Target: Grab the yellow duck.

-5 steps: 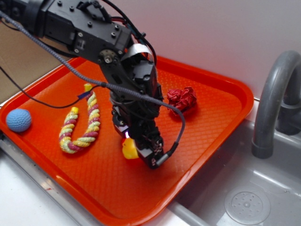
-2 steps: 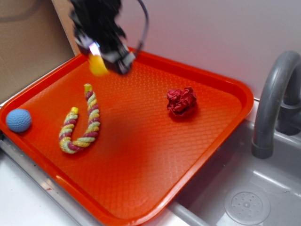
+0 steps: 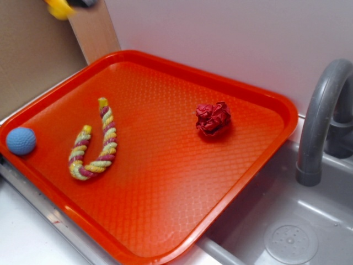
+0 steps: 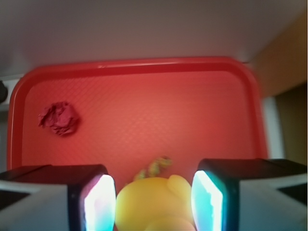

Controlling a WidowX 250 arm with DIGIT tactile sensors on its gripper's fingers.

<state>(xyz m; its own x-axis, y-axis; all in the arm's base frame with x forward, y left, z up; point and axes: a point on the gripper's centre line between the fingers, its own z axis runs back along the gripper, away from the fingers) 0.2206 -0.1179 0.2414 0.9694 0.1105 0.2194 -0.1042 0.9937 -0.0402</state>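
Observation:
High above the orange tray, the yellow duck shows at the top left edge of the exterior view, with only a dark sliver of my gripper beside it. In the wrist view the duck fills the gap between my two glowing pads, which press on its sides. My gripper is shut on it, and the tray lies far below.
On the tray lie a braided yellow-pink-green rope toy, a blue ball at the left edge and a crumpled red wad. A grey sink with a curved faucet is at right. A brown board stands behind at left.
My gripper has lifted the duck off the tray, moving up and to the far left until it is almost out of the exterior view. The other objects have not moved.

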